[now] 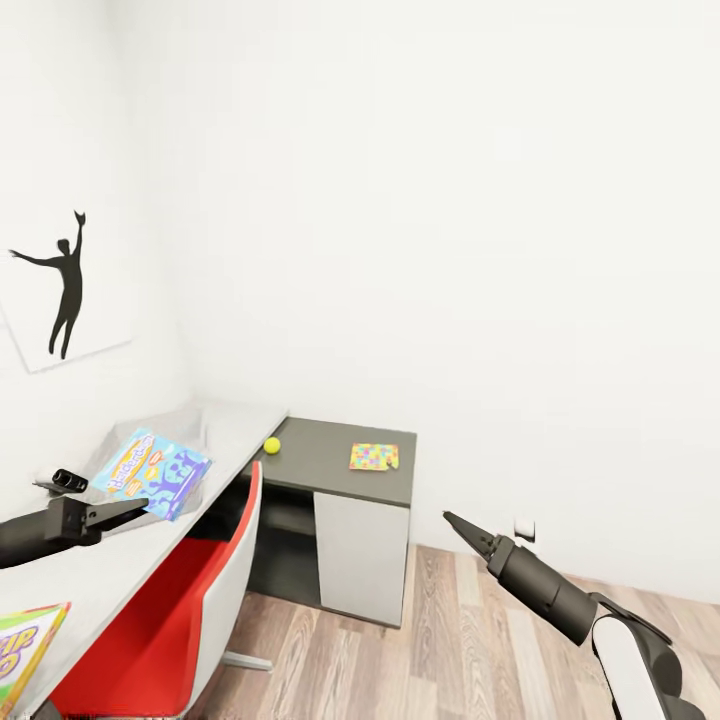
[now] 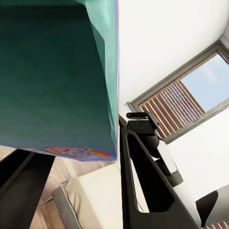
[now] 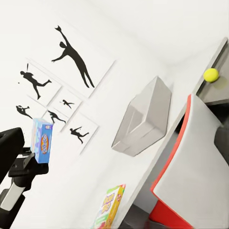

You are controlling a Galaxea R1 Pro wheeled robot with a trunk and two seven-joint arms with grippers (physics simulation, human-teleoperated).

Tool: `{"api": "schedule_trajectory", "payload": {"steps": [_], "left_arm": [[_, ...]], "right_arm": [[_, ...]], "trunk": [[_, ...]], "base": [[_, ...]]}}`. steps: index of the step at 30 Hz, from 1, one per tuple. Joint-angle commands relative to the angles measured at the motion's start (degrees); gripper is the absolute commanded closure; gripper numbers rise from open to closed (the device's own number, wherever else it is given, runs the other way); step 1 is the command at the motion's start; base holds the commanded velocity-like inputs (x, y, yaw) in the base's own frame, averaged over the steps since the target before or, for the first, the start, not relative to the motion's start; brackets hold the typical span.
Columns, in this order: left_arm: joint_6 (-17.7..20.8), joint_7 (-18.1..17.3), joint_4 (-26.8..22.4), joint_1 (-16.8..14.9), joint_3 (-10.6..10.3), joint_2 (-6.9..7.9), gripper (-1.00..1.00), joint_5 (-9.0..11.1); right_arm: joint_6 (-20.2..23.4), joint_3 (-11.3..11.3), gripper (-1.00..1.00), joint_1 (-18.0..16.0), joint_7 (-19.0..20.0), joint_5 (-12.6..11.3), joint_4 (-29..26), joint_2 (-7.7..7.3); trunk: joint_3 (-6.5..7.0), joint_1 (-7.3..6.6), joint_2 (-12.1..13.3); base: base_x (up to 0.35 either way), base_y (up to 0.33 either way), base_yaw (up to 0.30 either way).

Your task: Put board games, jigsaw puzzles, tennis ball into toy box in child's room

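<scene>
Blue game (image 1: 152, 473): pinched in left hand (image 1: 125, 510), held over pale bench (image 1: 90, 580), near grey toy box (image 3: 143, 117). Step judged: carrying game to box; next, lower and release inside. Ball (image 1: 272, 445), puzzle (image 1: 374, 457) on dark section. Right hand (image 1: 458, 526): spread wide open, idle.

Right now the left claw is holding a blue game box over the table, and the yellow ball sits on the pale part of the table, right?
Not quite: in the head view the ball sits on the table's dark lower part. The left claw does hold the blue game box.
</scene>
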Motion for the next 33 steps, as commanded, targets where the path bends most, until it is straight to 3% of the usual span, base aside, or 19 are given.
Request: {"api": "schedule_trajectory", "payload": {"steps": [1, 16, 22, 33], "left_arm": [[0.59, -0.24, 0.02, -0.05, -0.04, -0.01, 1.00, 0.08], [0.10, -0.24, 0.15, 0.04, 0.03, -0.10, 1.00, 0.20], [-0.01, -0.24, 1.64, 0.04, 0.09, -0.25, 1.00, 0.24], [-0.12, -0.24, 2.03, 0.04, 0.09, -0.29, 1.00, 0.17]], "right_arm": [[0.31, -0.07, -1.00, -0.01, 0.11, -0.10, -0.01, 0.00], [0.24, -0.07, -1.00, -0.01, 0.11, -0.08, 0.08, 0.00], [-0.86, -0.02, -1.00, -0.01, 0.11, -0.02, 0.08, 0.00], [-1.64, 1.26, -1.00, -0.01, 0.10, -0.01, 0.08, 0.00]], "trunk": [[0.01, 0.02, -0.04], [0.45, 0.02, -0.04], [0.61, 0.02, -0.04], [0.66, 0.02, -0.04]], "base": [[0.000, 0.000, 0.276], [0.003, 0.000, 0.276], [0.208, 0.000, 0.273], [0.102, 0.000, 0.065]]}}
